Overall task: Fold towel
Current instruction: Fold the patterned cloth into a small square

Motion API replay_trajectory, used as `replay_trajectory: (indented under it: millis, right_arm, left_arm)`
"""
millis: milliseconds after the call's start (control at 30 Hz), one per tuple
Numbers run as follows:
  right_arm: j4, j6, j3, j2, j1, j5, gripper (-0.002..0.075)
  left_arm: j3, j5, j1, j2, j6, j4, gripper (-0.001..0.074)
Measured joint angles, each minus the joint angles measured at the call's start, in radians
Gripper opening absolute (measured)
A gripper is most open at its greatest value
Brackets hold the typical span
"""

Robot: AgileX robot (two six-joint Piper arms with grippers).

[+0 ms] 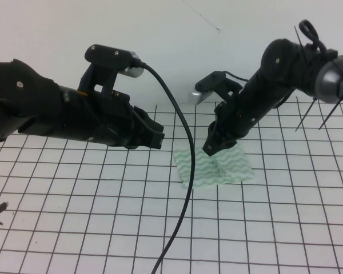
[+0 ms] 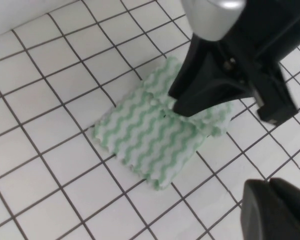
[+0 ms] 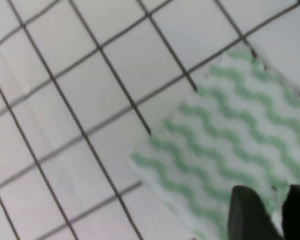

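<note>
Table: a white surface ruled in black squares, filling the view from the robot's side
Cable: a black lead hangs from the left arm and trails across the nearest squares
Left gripper: the left gripper hovers above the table to the left of the cloth, claw closed on nothing and clear of the fabric
Towel: a small white towel with green wavy stripes lies flat near the middle of the table, one layer already doubled over another
Right gripper: the right gripper points down onto the towel's far edge, its fingertips a narrow gap apart. Whether any cloth is caught between them is hard to make out
Step in hand: probably letting go of the flap just laid over
Doing it well: widen the claw fully before rising, then lift straight up so the top layer is not dragged askew
Watch for: the cloth beneath the right gripper looks slightly rumpled, so the edges may need squaring
Background: a plain pale wall beyond the grid
</note>
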Motion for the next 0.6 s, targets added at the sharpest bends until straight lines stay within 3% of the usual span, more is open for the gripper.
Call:
replay_trajectory:
  millis: [67,167,600]
  right_arm:
    - [-0.081,0.043,-0.028,-0.002,0.007,0.054,0.0201]
    - [-0.223,0.111,-0.030,0.000,0.027,0.062,0.0262]
    - [-0.379,0.280,-0.033,0.065,0.072,0.009,0.0288]
  left_arm:
    - [0.000,0.000,0.000,0.005,0.000,0.000,-0.0001]
    - [0.000,0.000,0.000,0.009,0.000,0.002,-0.0001]
    - [0.000,0.022,0.000,0.009,0.003,0.002,-0.0001]
